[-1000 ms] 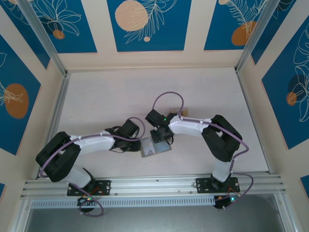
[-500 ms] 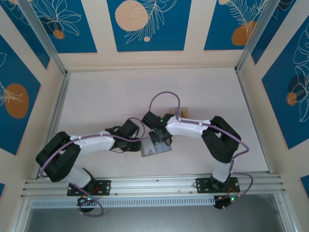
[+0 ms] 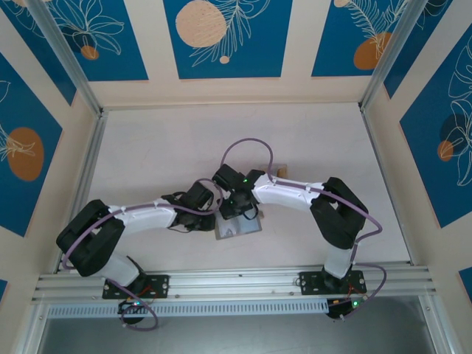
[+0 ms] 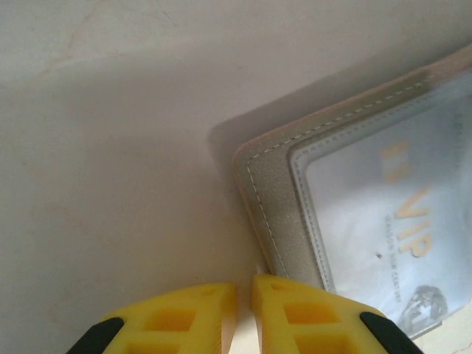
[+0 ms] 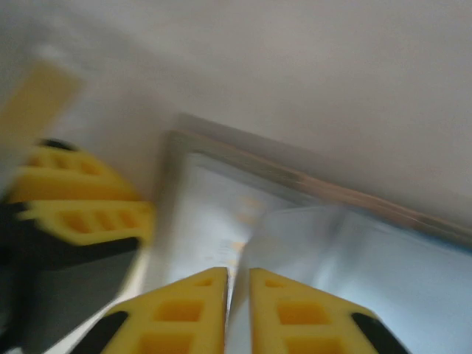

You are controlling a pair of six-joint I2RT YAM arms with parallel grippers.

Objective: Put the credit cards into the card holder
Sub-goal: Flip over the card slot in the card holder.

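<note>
card holder (image 3: 237,228) is laid open on the counter (image 3: 162,162), toward its near side | left fingers (image 4: 184,313) are clenched on its corner edge | right fingers (image 5: 295,306) are held nearly together over its inside, grasp cannot be told

A: How do the arms lie?
B: The white-shelled, black-jointed left arm (image 3: 140,215) and right arm (image 3: 295,193) both bend inward, wrists close together.
A: And the fingers?
B: The yellow-fingered left gripper (image 4: 243,295) is pinched to a thin slit. The yellow-fingered right gripper (image 5: 237,284), blurred, points down, equally narrow.
</note>
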